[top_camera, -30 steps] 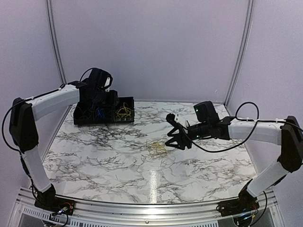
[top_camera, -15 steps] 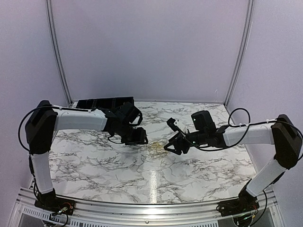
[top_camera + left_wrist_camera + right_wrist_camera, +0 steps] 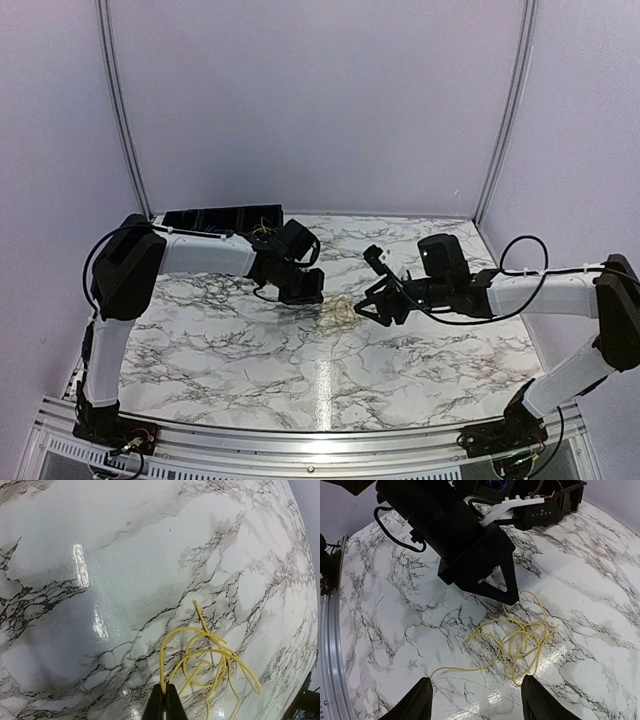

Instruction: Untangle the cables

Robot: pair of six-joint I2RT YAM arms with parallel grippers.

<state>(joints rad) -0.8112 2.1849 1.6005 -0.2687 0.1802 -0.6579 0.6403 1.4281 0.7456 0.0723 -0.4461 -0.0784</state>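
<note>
A tangle of yellow cables (image 3: 338, 312) lies loose on the marble table, between my two grippers. My left gripper (image 3: 316, 296) is down at the tangle's left edge. In the left wrist view it (image 3: 165, 694) is shut on one yellow strand, and the remaining loops (image 3: 186, 629) spread out to the right. My right gripper (image 3: 376, 306) hovers just right of the tangle. In the right wrist view its fingers (image 3: 475, 680) stand wide open, with the yellow cables (image 3: 522, 635) on the table beyond them and nothing between them. The left gripper's tip (image 3: 512, 599) touches the tangle's far side.
A black divided bin (image 3: 225, 218) stands at the back left of the marble table (image 3: 230, 340), with more thin cables in it, yellow (image 3: 262, 228) and blue (image 3: 495, 485). Purple walls close in the back and sides. The metal rail (image 3: 300, 440) runs along the near edge.
My left arm swung from the bin at the back left over to the yellow tangle, and its jaws closed on a strand. My right gripper shifted slightly and now hangs just right of the tangle.
</note>
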